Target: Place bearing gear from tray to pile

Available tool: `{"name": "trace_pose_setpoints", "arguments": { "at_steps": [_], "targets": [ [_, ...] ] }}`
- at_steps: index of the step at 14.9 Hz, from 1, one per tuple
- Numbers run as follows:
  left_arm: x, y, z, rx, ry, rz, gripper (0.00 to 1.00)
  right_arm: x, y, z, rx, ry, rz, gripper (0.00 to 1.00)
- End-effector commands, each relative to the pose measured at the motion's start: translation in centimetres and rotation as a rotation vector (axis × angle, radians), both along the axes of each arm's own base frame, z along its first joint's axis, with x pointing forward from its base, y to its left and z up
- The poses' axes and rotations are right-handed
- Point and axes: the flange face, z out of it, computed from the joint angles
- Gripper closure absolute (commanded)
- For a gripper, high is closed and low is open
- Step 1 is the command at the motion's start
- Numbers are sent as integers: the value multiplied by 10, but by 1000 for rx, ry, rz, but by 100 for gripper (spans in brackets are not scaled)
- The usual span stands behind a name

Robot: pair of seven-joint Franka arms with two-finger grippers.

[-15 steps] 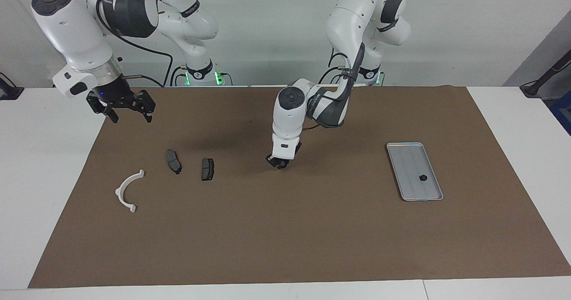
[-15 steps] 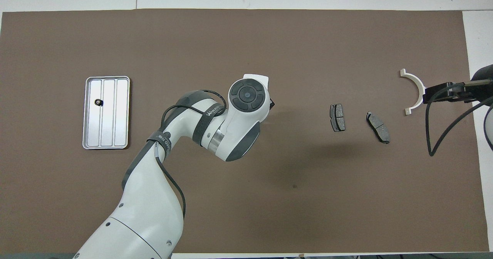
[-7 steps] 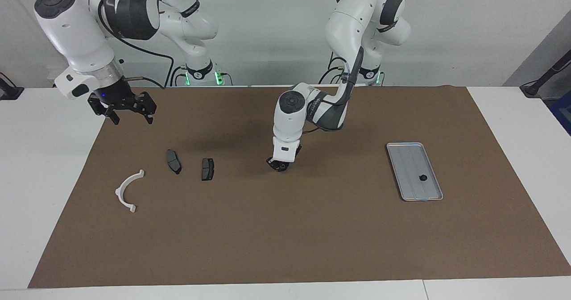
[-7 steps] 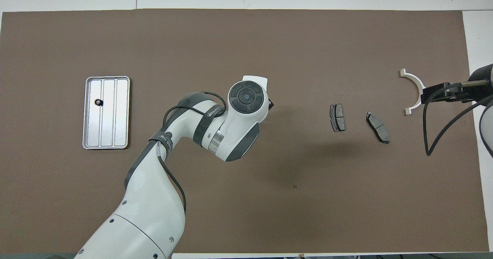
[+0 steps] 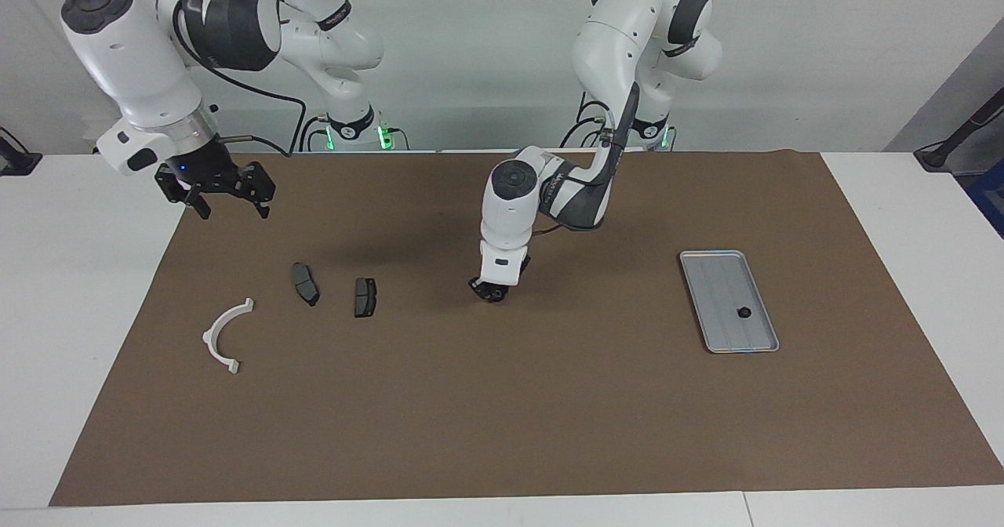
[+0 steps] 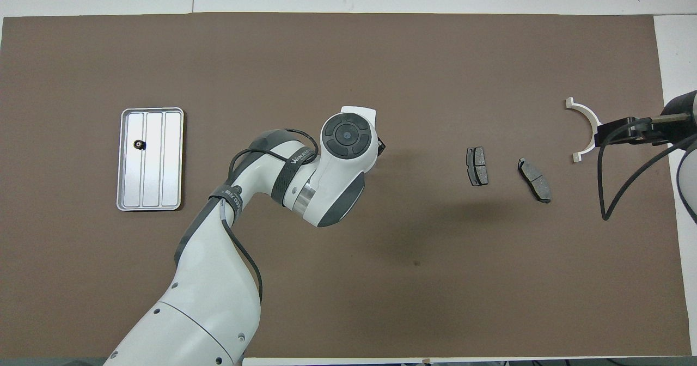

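Bearing gear [image 5: 743, 312] unmoved in tray [image 5: 710, 276], left gripper [image 5: 490, 292] steady

A robotics lab: two white arms bolted by a white table [image 5: 63, 292] with a brown mat [image 5: 502, 401]

wall [image 5: 486, 56]: pale grey | table [image 5: 70, 292]: white | mat [image 5: 549, 401]: brown

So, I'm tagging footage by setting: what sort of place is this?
Likely a robotics lab bench: two white arms at a table under a brown mat, with brake pads, a white half-ring bracket and a metal tray laid out.
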Motion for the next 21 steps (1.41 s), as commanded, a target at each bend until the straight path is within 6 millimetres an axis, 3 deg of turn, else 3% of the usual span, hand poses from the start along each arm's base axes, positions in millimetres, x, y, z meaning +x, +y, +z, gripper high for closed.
{"name": "trace_pose_setpoints", "arguments": {
  "at_steps": [1, 3, 7, 10, 14, 16, 17, 18, 19, 21],
  "targets": [
    [4, 9, 17, 29, 18, 18, 0, -6, -4, 0, 8, -16, 31, 0],
    [18, 34, 48, 32, 4, 43, 0, -6, -4, 0, 8, -16, 31, 0],
    [47, 82, 63, 46, -3, -5, 0, 2, 7, 1, 6, -48, 38, 0],
    [70, 130, 78, 43, -9, -102, 0, 21, 46, -8, 16, -49, 6, 0],
    [93, 211, 87, 45, -4, -271, 0, 71, 83, -30, 9, -43, 2, 0],
    [104, 252, 83, 44, 3, -346, 9, 95, 122, -58, -57, -21, 25, 1],
    [107, 266, 82, 44, 2, -382, 13, 105, 131, -72, -81, -15, 8, 1],
    [112, 285, 81, 42, 3, -412, 17, 111, 139, -88, -89, -4, -26, 1],
    [114, 302, 79, 41, 12, -454, 21, 113, 160, -102, -91, 0, -30, 1],
    [118, 336, 74, 38, 16, -512, 24, 118, 191, -115, -70, -47, -54, 1]
  ]
}}
